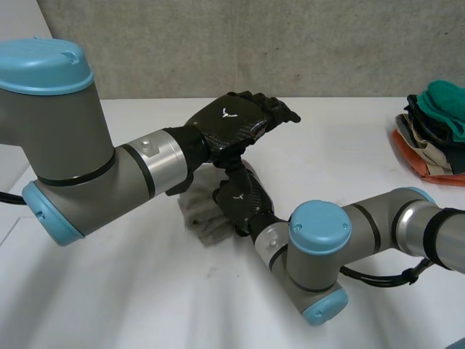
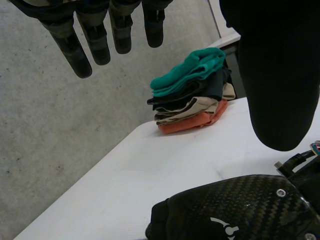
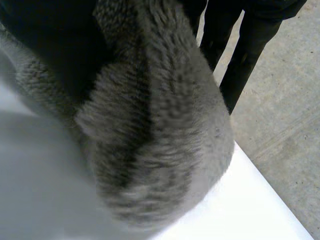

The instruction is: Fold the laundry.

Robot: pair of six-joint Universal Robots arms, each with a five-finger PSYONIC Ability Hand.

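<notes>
Grey cloth (image 1: 197, 215) lies bunched in the centre of the head view, just under the right hand (image 1: 242, 199), which bears on its right side. In the right wrist view the fuzzy wad sits close against the palm, but whether the hand grips it I cannot tell. The left hand (image 1: 234, 122) hovers directly above, its fingers (image 2: 82, 47) straight and apart, holding nothing. Further out, the white table (image 1: 109, 291) runs to a stack of folded laundry (image 1: 434, 131) at the right edge. The main risk, I judge, is collision: one hand is right over the other, so lowering the left could strike the right. The cloth is also wadded, so a loose hold could let it slip or fold crooked.
</notes>
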